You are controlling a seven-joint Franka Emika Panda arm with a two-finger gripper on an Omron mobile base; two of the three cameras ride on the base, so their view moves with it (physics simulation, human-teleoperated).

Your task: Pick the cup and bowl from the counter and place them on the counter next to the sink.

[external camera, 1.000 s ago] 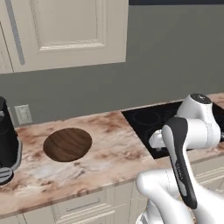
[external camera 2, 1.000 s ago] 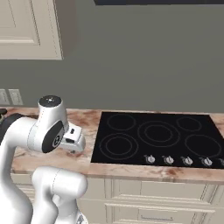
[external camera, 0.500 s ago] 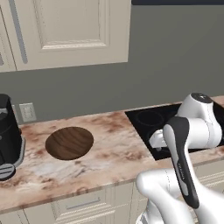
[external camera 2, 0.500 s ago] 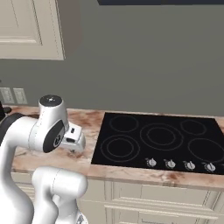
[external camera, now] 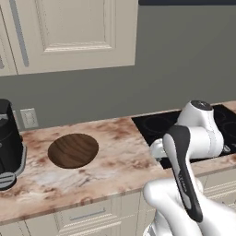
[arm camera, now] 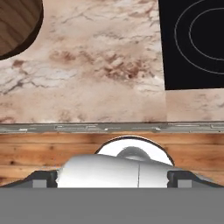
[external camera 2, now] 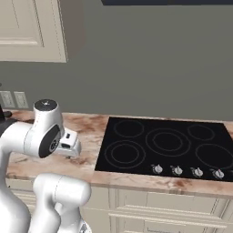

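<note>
The dark brown wood-grain bowl [external camera: 73,150] lies upright on the beige-pink counter [external camera: 117,161], left of the arm. In the hand view its rim [arm camera: 15,26] shows at the top left corner. My gripper [arm camera: 111,177] hangs open over the counter's front edge, with nothing between its dark fingertips [arm camera: 41,178]. The hand [external camera: 156,148] sits between the bowl and the black cooktop [external camera: 159,124], well apart from the bowl. From the right side the hand [external camera 2: 72,144] shows just left of the cooktop [external camera 2: 168,143]. The cup and the sink are out of view.
A black coffee machine [external camera: 9,143] stands at the counter's far left, below wall outlets [external camera: 28,118]. Cream upper cabinets [external camera: 73,32] hang above. The cooktop's knobs [external camera 2: 186,170] line its front edge. Wooden floor [arm camera: 65,153] shows beyond the counter edge.
The whole picture has drifted slightly to the right in both base views, so the camera has moved. The arm has shifted slightly left and the gripper stays open.
</note>
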